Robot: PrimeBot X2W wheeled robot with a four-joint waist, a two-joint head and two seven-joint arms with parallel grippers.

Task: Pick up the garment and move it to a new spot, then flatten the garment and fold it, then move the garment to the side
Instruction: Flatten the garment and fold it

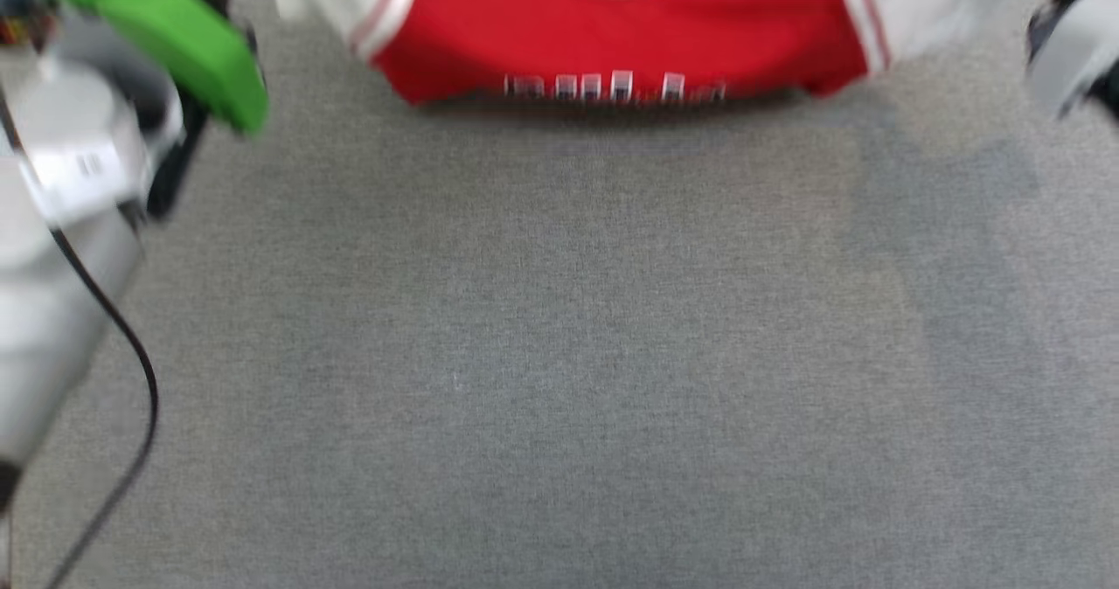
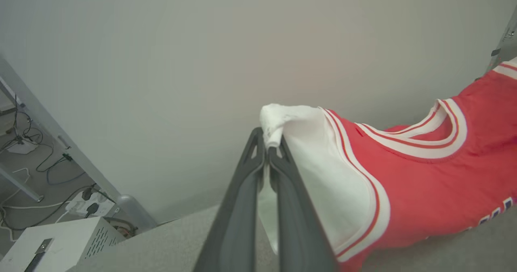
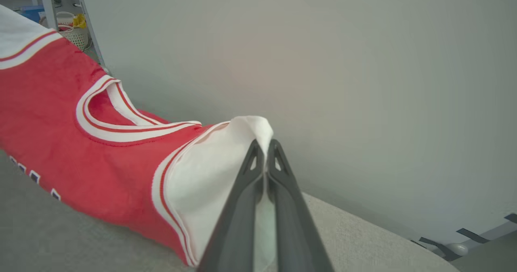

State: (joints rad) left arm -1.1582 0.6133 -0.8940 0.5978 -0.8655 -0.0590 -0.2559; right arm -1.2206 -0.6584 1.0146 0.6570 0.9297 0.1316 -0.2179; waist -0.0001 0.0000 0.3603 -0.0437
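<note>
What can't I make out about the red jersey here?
Head view: red jersey T-shirt with white sleeves cut off by top edge; lettering motion-blurred.
Left wrist view: left gripper hides its pinch; jersey runs off right edge.
Right wrist view: right gripper hides its pinch; jersey runs off left edge.

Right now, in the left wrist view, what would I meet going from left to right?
white box → left end effector, shut on a white sleeve → garment
</note>
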